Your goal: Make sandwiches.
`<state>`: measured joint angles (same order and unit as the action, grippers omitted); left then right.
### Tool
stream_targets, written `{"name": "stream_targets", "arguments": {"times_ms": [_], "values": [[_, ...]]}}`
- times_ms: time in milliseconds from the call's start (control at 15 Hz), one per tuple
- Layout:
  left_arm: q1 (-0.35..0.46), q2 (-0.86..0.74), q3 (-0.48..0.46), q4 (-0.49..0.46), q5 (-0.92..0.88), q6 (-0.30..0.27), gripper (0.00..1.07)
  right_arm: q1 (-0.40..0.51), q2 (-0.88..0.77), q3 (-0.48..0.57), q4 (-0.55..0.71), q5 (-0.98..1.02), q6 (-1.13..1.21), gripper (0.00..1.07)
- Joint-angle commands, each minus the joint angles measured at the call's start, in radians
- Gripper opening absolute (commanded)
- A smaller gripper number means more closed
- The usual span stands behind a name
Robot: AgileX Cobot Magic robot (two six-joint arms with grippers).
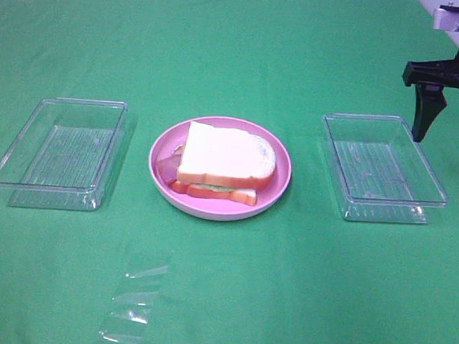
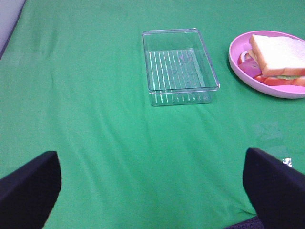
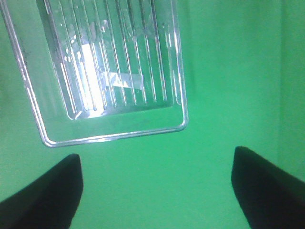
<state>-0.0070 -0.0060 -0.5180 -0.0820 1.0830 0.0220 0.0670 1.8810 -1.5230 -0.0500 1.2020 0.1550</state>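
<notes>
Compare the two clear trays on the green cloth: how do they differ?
The left tray lies left of the pink plate with no gripper near; the right tray lies on the plate's right, with the right gripper above its far corner. The left looks angled slightly differently. Both are clear, ribbed, rectangular and empty.

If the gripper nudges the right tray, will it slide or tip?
The right tray would probably slide: it looks thin, clear and empty, so likely light. Tipping seems unlikely, since it sits low and wide on the cloth. Its smooth walls may be slippery.
</notes>
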Motion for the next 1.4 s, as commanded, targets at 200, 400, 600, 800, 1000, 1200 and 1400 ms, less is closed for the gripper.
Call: {"name": "stream_targets", "arguments": {"times_ms": [200,400,600,800,1000,1200,1400], "values": [[-0.001,-0.021,0.001,-0.006,-0.006,-0.002,0.95,-0.001,-0.194,0.238,0.041,0.046,-0.021,0.82],[-0.001,-0.021,0.001,-0.006,-0.006,-0.002,0.95,-0.001,-0.550,0.544,0.058,0.006,-0.017,0.82],[-0.001,-0.021,0.001,-0.006,-0.006,-0.002,0.95,-0.001,-0.905,0.720,0.050,-0.052,-0.017,0.82],[-0.001,-0.021,0.001,-0.006,-0.006,-0.002,0.95,-0.001,-1.210,0.853,0.050,-0.062,-0.017,0.82],[-0.001,-0.021,0.001,-0.006,-0.006,-0.002,0.95,-0.001,-1.559,0.980,0.050,-0.053,-0.048,0.82],[-0.001,-0.021,0.001,-0.006,-0.006,-0.002,0.95,-0.002,-1.825,1.013,0.050,-0.016,-0.113,0.82],[-0.001,-0.021,0.001,-0.009,-0.006,-0.002,0.95,-0.002,-1.890,1.031,0.043,-0.004,-0.155,0.82]]}}
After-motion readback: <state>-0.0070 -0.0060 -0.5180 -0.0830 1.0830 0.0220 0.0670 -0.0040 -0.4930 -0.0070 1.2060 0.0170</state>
